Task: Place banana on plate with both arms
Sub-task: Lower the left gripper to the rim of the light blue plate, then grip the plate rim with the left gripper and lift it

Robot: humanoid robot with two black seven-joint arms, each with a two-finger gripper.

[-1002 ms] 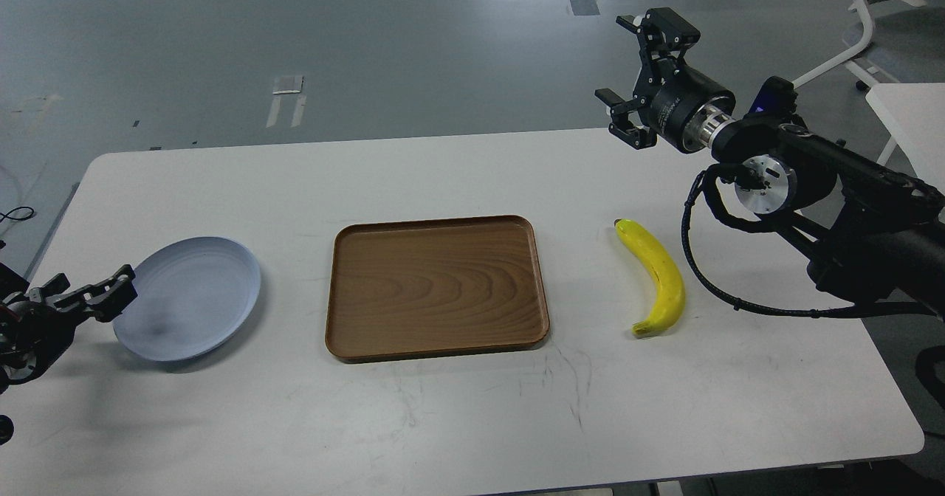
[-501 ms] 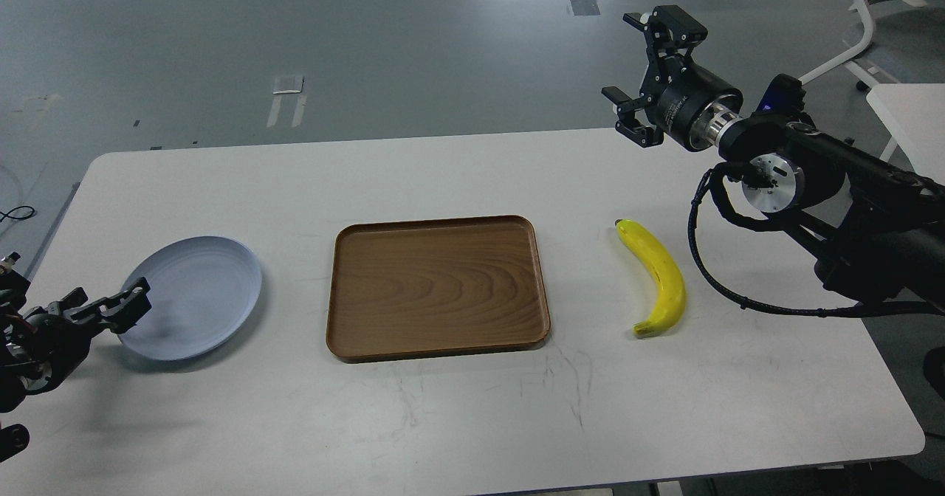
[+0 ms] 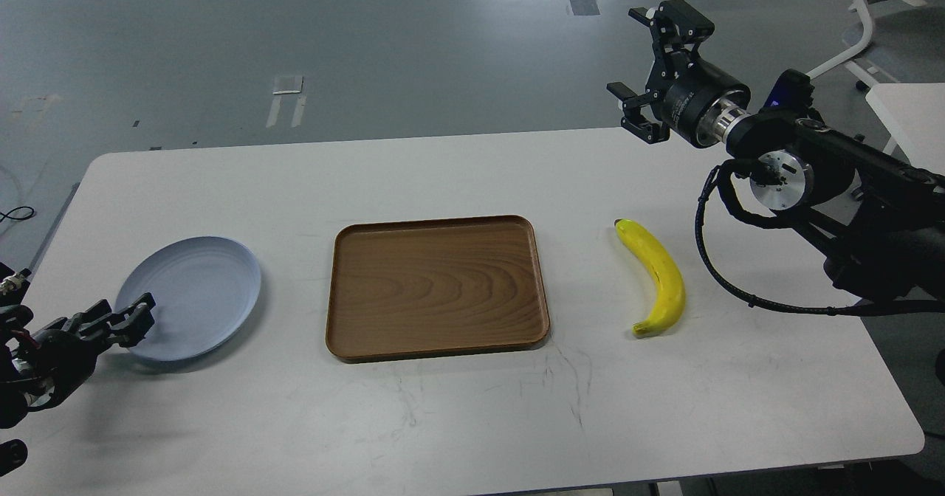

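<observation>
The yellow banana (image 3: 658, 274) lies on the white table, right of the tray, dark stem tip away from me. The pale blue-grey plate (image 3: 193, 293) sits at the table's left. My left gripper (image 3: 122, 320) is at the plate's near-left rim, with a fingertip overlapping the rim. It is dark and seen side-on, so I cannot tell whether it grips the plate. My right gripper (image 3: 636, 68) is open and empty. It is held high over the table's far right edge, well beyond the banana.
A rectangular brown wooden tray (image 3: 347, 333) lies in the middle of the white table (image 3: 472, 422), between plate and banana. The right arm's cable loops down close to the banana's right side (image 3: 720, 274). A white chair base and a second table stand at far right.
My left gripper has dropped lower and toward me along the plate's rim, and the plate has not moved. My right gripper has shifted a little right and farther away, still open.
</observation>
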